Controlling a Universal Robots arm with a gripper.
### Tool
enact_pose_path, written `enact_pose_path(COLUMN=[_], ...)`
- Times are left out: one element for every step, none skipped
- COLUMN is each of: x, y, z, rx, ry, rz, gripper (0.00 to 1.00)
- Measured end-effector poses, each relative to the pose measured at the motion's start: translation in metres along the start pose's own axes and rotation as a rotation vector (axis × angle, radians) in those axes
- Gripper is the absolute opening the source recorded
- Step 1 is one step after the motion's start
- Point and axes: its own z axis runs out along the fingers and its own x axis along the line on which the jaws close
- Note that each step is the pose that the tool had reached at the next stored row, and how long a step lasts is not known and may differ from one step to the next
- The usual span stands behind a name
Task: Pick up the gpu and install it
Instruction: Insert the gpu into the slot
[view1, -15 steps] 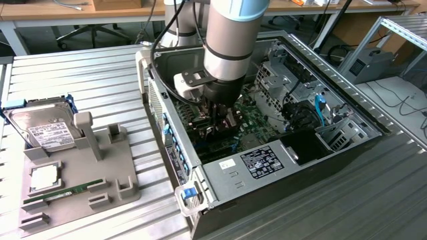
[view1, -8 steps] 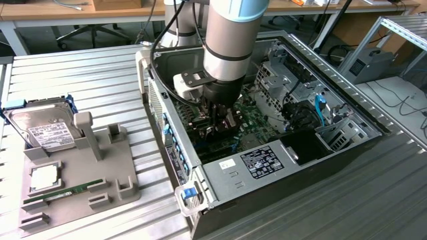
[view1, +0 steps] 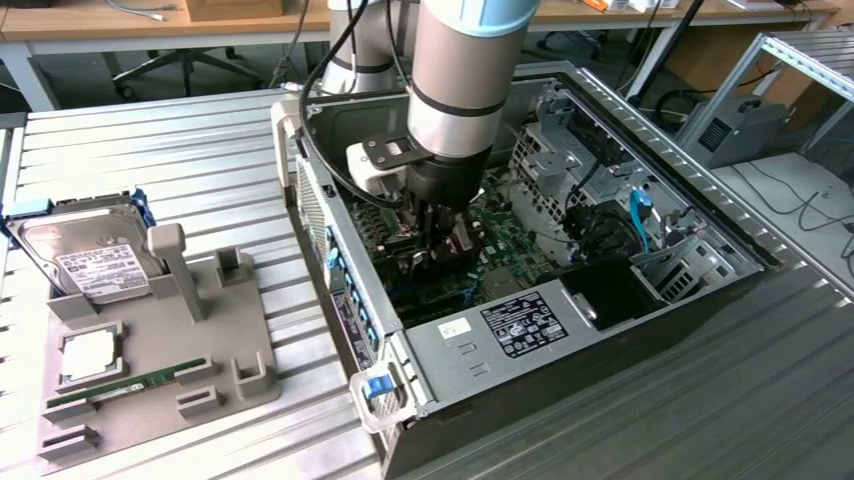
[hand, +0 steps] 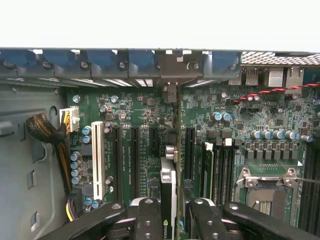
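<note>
gpu gripped edge-on over the motherboard, inside the case

the gpu is inside the open computer case, standing on edge over the green motherboard. in the wrist view it shows as a thin vertical line among the long black expansion slots. its far end reaches the row of blue-tabbed slot covers on the case's rear wall. whether its lower edge is seated in a slot, i cannot tell.

the gripper is closed narrow on the card. one black finger sits on each face of it, close by a small green logo on the cooler side.

also on the board:
- a white slot, on the far side of the black slots
- a yellow and black cable bundle, further out past the white slot
- the open metal cpu socket, on the card's other side

clock positions below are read on the exterior view.
- the grey arm comes down from 12 o'clock into the middle of the case
- the case lies open on the ribbed metal table, from centre toward 4 o'clock
- a blue cable hangs inside at about 3 o'clock

a grey parts fixture lies at 8 o'clock, well apart from the gripper. it holds:
- a silver hard drive, at its 11 o'clock end
- a square chip, below the drive
- a narrow green memory stick, toward 7 o'clock
</note>
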Motion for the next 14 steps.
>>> enact_pose_path(x=[0.0, 0.0001, 0.0001, 0.0002, 0.0003, 0.0006, 0.001, 0.0014, 0.0017, 0.0019, 0.0023, 0.0026, 0.0027, 0.0028], y=[0.0002, 0.0006, 0.0009, 0.0013, 0.0016, 0.0019, 0.0021, 0.0023, 0.0024, 0.0027, 0.0029, 0.0031, 0.0032, 0.0034], z=[0.0001, 0.0001, 0.0002, 0.0007, 0.0011, 0.0012, 0.0015, 0.0017, 0.0017, 0.0018, 0.0021, 0.0026, 0.0026, 0.0029], rx=[0.0009, 0.0025, 0.0048, 0.0091, 0.0131, 0.0171, 0.0203, 0.0231, 0.0242, 0.025, 0.0257, 0.0266, 0.0267, 0.0268], ry=[-0.0002, 0.0, 0.0001, 0.0, 0.0, 0.0003, 0.0002, 0.0, 0.0001, 0.0001, 0.0001, 0.0, 0.0001, 0.0001], rz=[0.0, 0.0, 0.0, 0.0, 0.0, 0.0, 0.0, -0.001, -0.001, 0.0, 0.0, 0.0, -0.001, 0.0], gripper=[0.27, 0.27, 0.27, 0.27, 0.27, 0.27, 0.27, 0.27, 0.27, 0.27, 0.27, 0.27, 0.27, 0.27])
